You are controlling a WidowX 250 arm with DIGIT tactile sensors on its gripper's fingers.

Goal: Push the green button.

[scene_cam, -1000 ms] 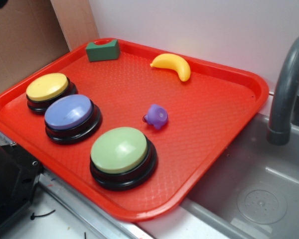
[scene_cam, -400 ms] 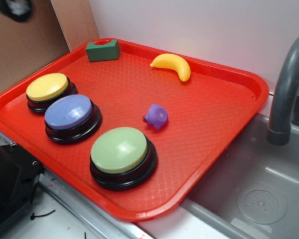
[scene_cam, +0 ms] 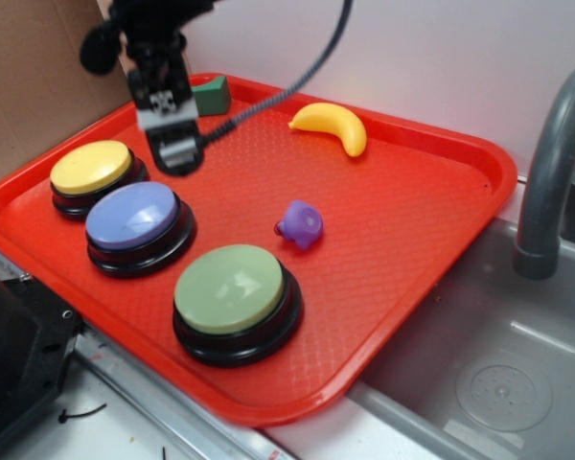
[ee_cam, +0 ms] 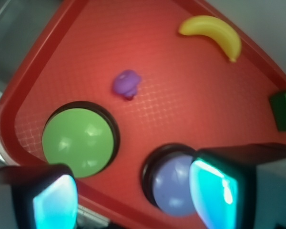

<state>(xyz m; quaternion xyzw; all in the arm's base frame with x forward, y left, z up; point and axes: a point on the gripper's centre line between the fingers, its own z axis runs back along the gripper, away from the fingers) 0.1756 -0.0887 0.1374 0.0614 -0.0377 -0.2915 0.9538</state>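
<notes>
- Change from the earlier exterior frames: the arm has entered from the top left. One second ago it was almost wholly out of view; 0.4 s ago only a dark blur showed at the top-left corner. All things on the tray are unmoved.
- The end effector point(scene_cam: 175, 153) hangs over the rear left part of the red tray point(scene_cam: 431, 240), just behind the yellow button point(scene_cam: 91, 166) and in front of the dark green block point(scene_cam: 211, 94), which it partly hides.
- The arm points downward; a black cable point(scene_cam: 297, 72) arcs from it toward the top edge.
- In the wrist view the two fingers point(ee_cam: 214, 193) stand apart, with nothing between them; their pads glow cyan.
- The green button point(scene_cam: 230, 288) sits at the front of the tray, well apart from the end effector. It has a pale green, glossy domed top on a round black base.
- The blue-purple button point(scene_cam: 132, 216) lies between the yellow and green buttons, with the same domed shape.
- The tray surface carries a fine cross-hatched texture and a raised smooth rim.
- A small purple toy point(scene_cam: 300, 223) lies near the tray's middle; a smooth yellow banana point(scene_cam: 332, 126) lies near the rear rim.
- A grey sink point(scene_cam: 489, 374) with a curved grey faucet point(scene_cam: 552, 163) adjoins the tray on the right.
</notes>
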